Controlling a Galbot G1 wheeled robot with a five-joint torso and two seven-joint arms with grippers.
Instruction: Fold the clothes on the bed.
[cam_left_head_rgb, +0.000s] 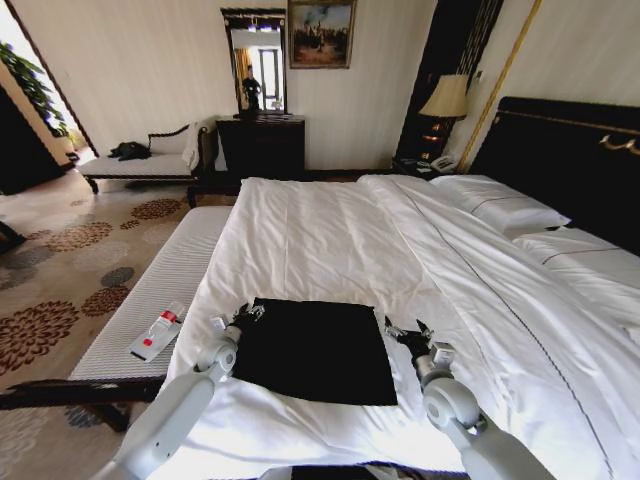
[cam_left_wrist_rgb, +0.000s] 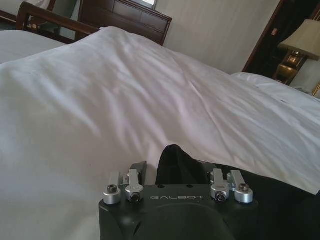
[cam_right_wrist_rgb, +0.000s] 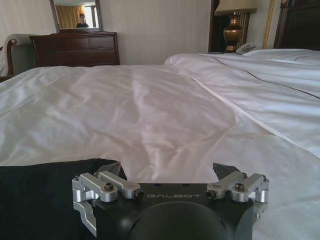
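The clothes, a black T-shirt, lie flat as a rough rectangle on the white duvet of the bed, near its foot. My left gripper is at the shirt's far left corner. In the left wrist view this gripper is closing on a raised lump of the black cloth. My right gripper is at the far right corner. The right wrist view shows it open, one finger over the shirt's edge and the other over bare duvet.
A padded bench runs along the bed's left side with a white and red object on it. Pillows and the dark headboard are at the right. A dresser, a chaise and a lamp stand beyond.
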